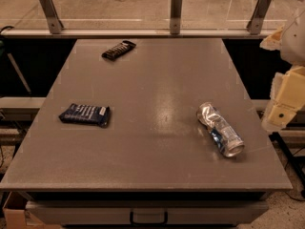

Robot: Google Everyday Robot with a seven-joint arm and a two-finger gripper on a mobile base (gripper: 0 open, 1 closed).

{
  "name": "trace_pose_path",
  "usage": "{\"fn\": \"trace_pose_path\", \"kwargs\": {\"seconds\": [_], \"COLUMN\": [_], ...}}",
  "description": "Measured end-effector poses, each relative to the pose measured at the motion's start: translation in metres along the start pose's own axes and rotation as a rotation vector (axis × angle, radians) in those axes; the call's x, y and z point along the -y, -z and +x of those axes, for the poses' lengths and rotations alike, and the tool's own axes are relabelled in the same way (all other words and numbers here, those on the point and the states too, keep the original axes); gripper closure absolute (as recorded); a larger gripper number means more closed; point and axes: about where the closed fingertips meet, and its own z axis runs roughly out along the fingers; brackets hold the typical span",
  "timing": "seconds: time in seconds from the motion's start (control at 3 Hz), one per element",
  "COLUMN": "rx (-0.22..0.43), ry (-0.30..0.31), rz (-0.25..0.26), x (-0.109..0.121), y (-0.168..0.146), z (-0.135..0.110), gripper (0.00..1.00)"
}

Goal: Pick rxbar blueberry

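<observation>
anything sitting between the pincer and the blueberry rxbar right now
The crushed can lies roughly between the pincer at the view's right edge and the rxbar blueberry on the left; a reach from above would likely clear it.

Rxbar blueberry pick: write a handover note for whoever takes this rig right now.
Gripper: at the right edge of the view, beside the table's right side, far from the target.
Rxbar blueberry: lying flat on the table's left side, untouched.
Other things: black bar at the far end; crushed can on the right, nearest the gripper.
Done: nothing yet.
Left: reach across past the can, grasp the rxbar, lift it.
</observation>
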Motion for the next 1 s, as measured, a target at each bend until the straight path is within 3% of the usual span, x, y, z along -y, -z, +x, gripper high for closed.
{"fn": "trace_pose_path", "kwargs": {"seconds": [0.67,1.0], "rx": [0.026,0.097], "ry": [-0.006,0.033], "rz": [-0.016,-0.05], "x": [0.0,-0.005], "y": [-0.01,-0.045], "z": [-0.011,-0.062], "gripper": [0.0,0.0]}}
